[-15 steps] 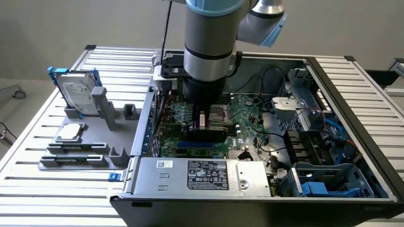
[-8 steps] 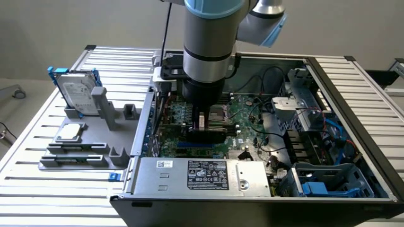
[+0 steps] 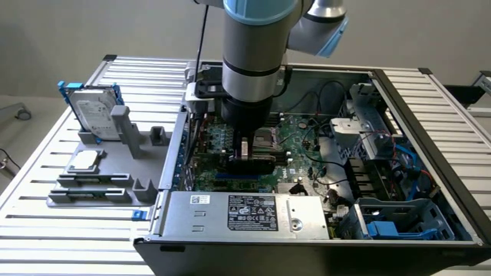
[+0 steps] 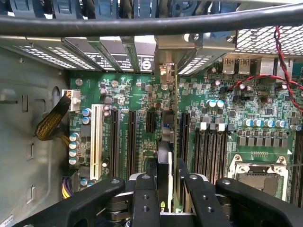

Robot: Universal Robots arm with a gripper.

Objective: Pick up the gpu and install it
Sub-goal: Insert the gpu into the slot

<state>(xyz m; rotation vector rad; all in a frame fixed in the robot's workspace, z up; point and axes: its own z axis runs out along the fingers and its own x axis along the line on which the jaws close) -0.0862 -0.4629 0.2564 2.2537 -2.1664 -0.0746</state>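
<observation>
A robot arm (image 3: 249,57) is reaching down into an open computer case (image 3: 307,256). Its claw (image 4: 168,201) is gripping the gpu (image 4: 164,156), the fingers pinching the thin card from both sides at a narrow setting. The gpu is standing on edge inside the case, just above the green motherboard (image 4: 222,94). It is hanging over the row of black slots (image 4: 132,142), with its metal end pointing at the slotted rear wall (image 4: 118,52).

From here, the card is likely risking a missed seat. If its lower edge is sitting slightly off the slot line, pressing down could be jamming it against the board. The metal end could be catching on the rear wall. A tilting card could also be slipping in the pinch.
</observation>
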